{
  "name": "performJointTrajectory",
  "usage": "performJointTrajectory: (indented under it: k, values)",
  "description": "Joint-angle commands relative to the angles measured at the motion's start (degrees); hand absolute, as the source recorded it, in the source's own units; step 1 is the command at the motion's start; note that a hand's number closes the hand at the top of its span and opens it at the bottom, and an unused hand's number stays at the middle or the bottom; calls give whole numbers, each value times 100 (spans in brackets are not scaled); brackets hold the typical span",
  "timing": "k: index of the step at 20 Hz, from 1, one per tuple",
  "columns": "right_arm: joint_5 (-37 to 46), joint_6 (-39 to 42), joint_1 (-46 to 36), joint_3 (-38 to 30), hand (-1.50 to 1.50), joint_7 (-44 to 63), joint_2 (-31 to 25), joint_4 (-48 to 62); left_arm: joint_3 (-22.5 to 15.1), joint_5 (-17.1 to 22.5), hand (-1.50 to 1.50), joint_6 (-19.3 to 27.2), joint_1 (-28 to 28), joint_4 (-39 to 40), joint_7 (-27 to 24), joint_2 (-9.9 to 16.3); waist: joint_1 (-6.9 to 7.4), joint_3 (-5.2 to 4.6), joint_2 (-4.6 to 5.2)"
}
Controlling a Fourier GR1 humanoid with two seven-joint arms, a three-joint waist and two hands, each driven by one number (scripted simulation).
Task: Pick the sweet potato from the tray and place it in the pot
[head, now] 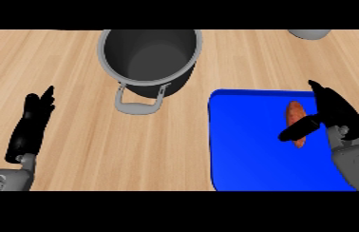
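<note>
An orange-brown sweet potato (294,113) lies on the blue tray (245,145) at the right of the counter. My right hand (329,113) is just right of it, fingers straight and pointing away, thumb stretched left across the potato's near end; the hand is open. A dark grey pot (149,55) with a grey handle (139,101) stands at the back, left of the tray, with nothing inside. My left hand (29,126) rests open at the left edge, fingers up, far from pot and tray.
A grey round object (309,33) shows partly at the back right edge. Bare wooden counter (105,150) lies between my left hand and the tray.
</note>
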Motion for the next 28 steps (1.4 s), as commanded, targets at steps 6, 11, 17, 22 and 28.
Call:
performJointTrajectory:
  k: [6, 11, 17, 22, 28]
  values:
    - [628, 190, 95, -105, -150, 400, 377, 537, 165, -181, 0, -44, 201, -76, -76, -168, -7, 0, 1]
    - [652, 183, 79, -364, -150, -4, 686, 1157, 306, -194, 0, -242, 106, -19, -40, -154, -7, 3, 5]
    - [704, 469, -212, -695, -150, -87, 877, 1540, 358, -315, 0, -256, -8, -244, 316, -306, -2, 4, 3]
    - [911, 416, -201, -974, -150, -404, 1118, 1858, 513, -377, 0, -515, 5, 115, -34, -401, -10, 2, 7]
    - [1200, 467, 186, -1202, -150, -712, 1288, 1759, 736, -556, 0, -659, -203, -9, 208, -439, -29, 3, 0]
